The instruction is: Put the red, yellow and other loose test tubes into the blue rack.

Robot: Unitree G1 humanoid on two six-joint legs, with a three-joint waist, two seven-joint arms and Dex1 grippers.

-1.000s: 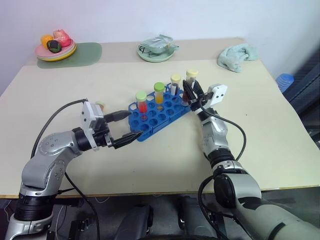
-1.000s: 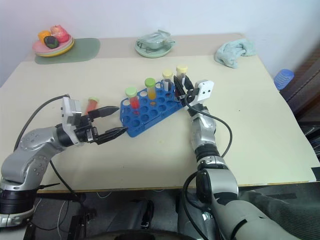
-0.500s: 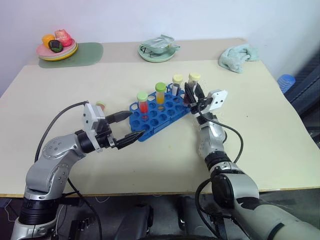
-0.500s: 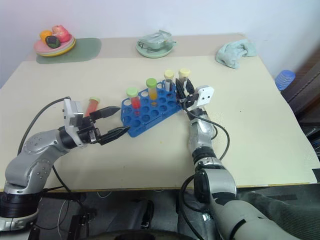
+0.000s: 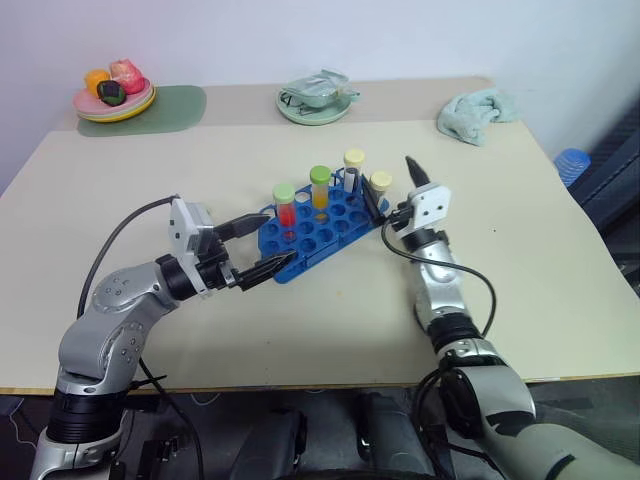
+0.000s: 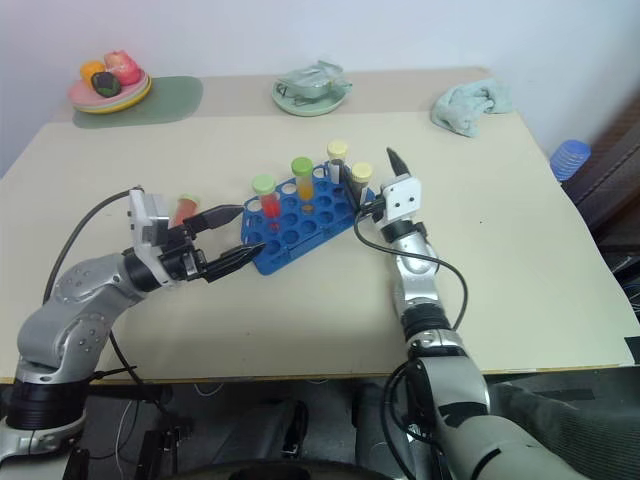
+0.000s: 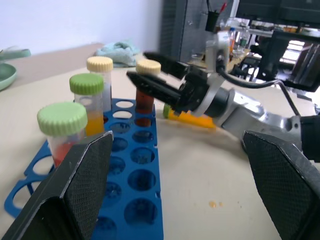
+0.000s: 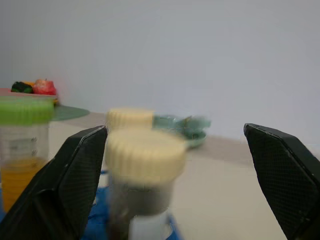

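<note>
Between spread right fingers [image 8: 75,185], brown tube [image 5: 380,189] (racked), untouched

Beige table [image 5: 560,260], pale wall [image 5: 300,35] behind, dark shelving [image 7: 200,25] with equipment beyond
</note>
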